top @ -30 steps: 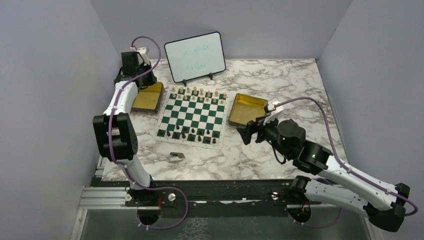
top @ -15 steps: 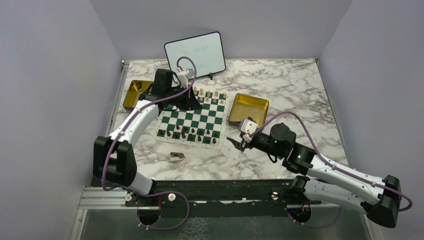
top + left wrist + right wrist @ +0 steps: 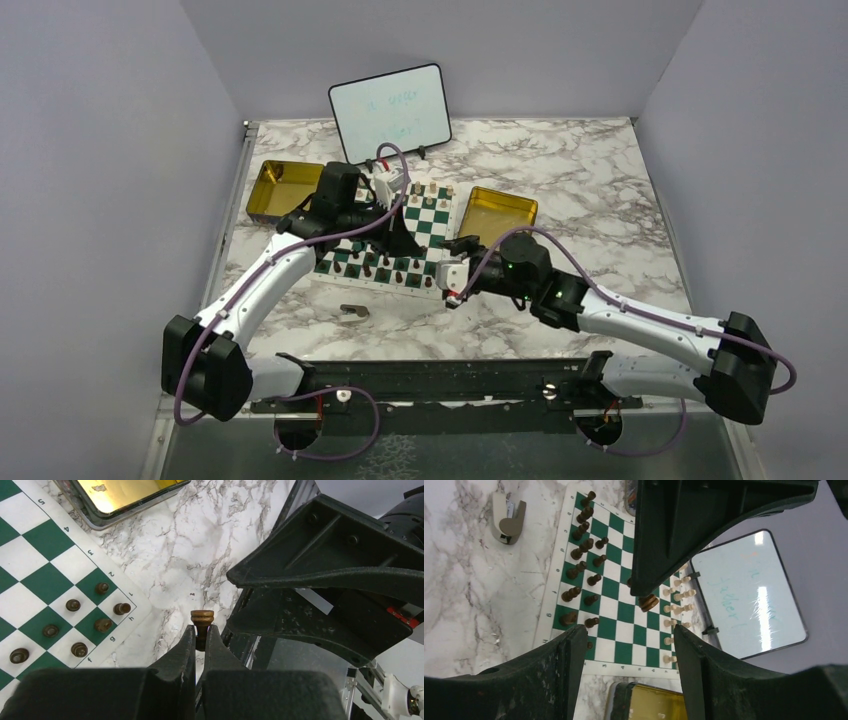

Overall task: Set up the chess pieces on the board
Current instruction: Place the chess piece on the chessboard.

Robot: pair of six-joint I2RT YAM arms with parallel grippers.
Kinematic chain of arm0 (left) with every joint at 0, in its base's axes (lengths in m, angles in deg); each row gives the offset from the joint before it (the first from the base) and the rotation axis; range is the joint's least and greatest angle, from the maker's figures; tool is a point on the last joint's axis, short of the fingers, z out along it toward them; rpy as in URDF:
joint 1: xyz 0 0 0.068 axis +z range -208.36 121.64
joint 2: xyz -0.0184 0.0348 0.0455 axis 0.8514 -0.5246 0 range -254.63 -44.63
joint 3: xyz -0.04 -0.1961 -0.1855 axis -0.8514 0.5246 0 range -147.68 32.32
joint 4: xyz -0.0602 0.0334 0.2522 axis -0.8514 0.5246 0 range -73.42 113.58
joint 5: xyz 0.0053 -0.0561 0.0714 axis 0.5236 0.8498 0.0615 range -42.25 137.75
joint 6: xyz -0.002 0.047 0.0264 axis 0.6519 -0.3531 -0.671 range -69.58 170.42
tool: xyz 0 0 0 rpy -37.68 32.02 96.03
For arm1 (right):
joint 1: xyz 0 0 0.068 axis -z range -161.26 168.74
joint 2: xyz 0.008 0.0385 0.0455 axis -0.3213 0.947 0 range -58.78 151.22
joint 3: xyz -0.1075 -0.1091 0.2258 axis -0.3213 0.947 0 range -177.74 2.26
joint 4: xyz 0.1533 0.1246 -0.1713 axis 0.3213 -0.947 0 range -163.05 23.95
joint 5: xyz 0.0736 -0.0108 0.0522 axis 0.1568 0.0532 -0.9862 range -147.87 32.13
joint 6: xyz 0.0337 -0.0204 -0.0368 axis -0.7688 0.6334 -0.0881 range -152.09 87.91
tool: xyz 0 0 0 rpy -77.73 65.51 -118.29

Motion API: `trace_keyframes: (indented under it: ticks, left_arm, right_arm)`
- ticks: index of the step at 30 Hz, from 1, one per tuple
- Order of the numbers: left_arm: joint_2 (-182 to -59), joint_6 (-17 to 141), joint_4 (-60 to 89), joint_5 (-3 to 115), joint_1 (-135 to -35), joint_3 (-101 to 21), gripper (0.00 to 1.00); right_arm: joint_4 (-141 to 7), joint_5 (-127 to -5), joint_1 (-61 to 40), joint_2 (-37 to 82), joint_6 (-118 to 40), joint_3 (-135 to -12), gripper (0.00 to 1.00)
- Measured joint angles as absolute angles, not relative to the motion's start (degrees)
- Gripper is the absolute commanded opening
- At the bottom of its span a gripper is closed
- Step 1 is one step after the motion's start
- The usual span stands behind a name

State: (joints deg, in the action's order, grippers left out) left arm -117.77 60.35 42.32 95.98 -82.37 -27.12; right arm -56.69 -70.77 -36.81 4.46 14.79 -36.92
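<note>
Dark piece point(image 3: 202, 619) pinched in my left gripper point(image 3: 200, 637); my right gripper point(image 3: 626, 640) spread, empty.
Judged light, rigid, slippery turned wood; best held at the narrow waist.

Seen from above, my left arm point(image 3: 290, 262) lies across the board point(image 3: 431, 212) and hides its left and middle squares. The pieces point(image 3: 400, 276) along the near rank are too small for me to tell their kinds. The scrawl on the whiteboard point(image 3: 390, 108) is too faint to read, and though the right wrist view shows it larger, glare smears it. In the left wrist view the left end effector point(image 3: 199, 636) leaves the foot of the dark piece point(image 3: 202, 616) in view. There the board runs off the left edge and the tin point(image 3: 125, 495) off the top. From the right wrist, that end effector's black body masks part of the board, and a tin is cut by the bottom edge.
</note>
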Motion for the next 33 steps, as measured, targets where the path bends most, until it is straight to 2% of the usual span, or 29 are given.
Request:
trace_keyframes:
  ticks: [10, 19, 28, 33]
  left_arm:
    - [-116.83, 60.2, 43.28, 96.57, -84.01, -27.12, 0.02]
    - [-116.83, 60.18, 43.87, 97.38, -84.38, -27.12, 0.02]
    - [-116.83, 60.2, 44.17, 98.78, -84.38, -27.12, 0.02]
    - [-116.83, 60.22, 44.33, 99.13, -84.38, -27.14, 0.08]
  right_arm:
    - [-57.12, -70.69, -36.81, 8.9, 23.49, -42.36, 0.53]
    - [-61.02, -72.19, -36.81, 10.82, 26.83, -44.72, 0.5]
    - [-62.37, -72.37, -36.81, 12.05, 29.32, -44.72, 0.31]
    - [-62.61, -72.68, -36.81, 12.16, 29.82, -44.72, 0.19]
